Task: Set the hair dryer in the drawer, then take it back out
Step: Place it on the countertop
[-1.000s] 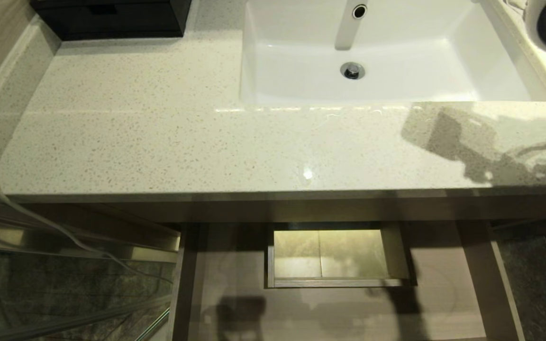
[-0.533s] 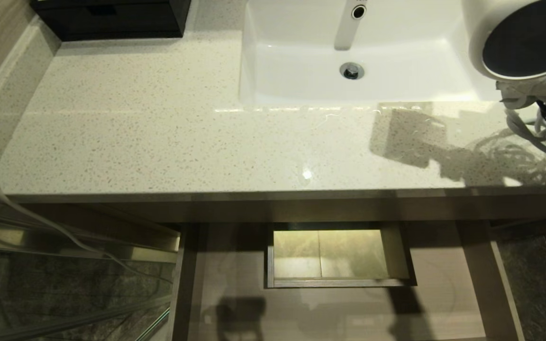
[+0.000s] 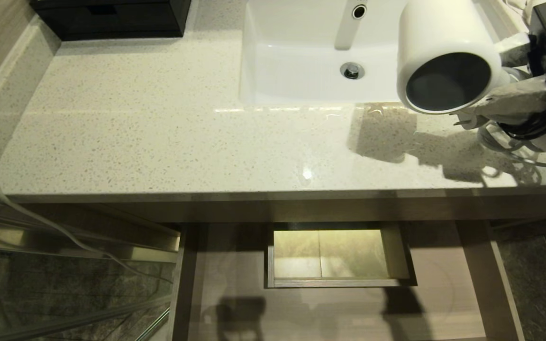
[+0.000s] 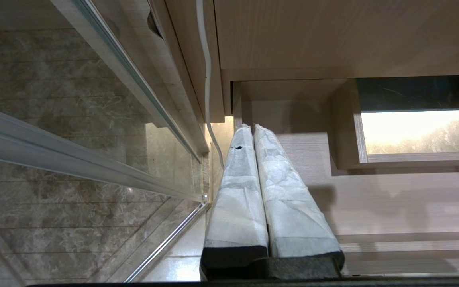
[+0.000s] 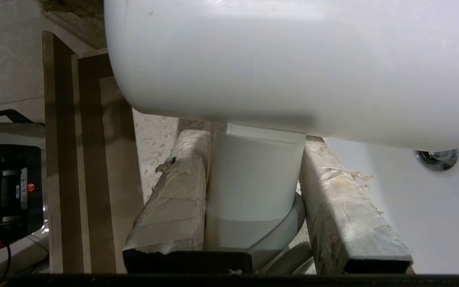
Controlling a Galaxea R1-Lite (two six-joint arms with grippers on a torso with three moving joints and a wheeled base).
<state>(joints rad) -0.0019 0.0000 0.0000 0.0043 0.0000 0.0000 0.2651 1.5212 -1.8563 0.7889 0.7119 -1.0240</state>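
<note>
Right fingers [image 5: 333,207] clamping hair dryer [image 5: 253,175] handle

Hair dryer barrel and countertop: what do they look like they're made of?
Hair dryer: smooth glossy white plastic, seemingly, showing soft highlights. Countertop: polished speckled stone or quartz composite, probably; it mirrors light and shadows.

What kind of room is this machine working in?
Most likely a bathroom: a white rectangular sink with a drain is set into a speckled stone countertop, a white hair dryer is held above it, and a wood-grain vanity drawer stands open below.
</note>
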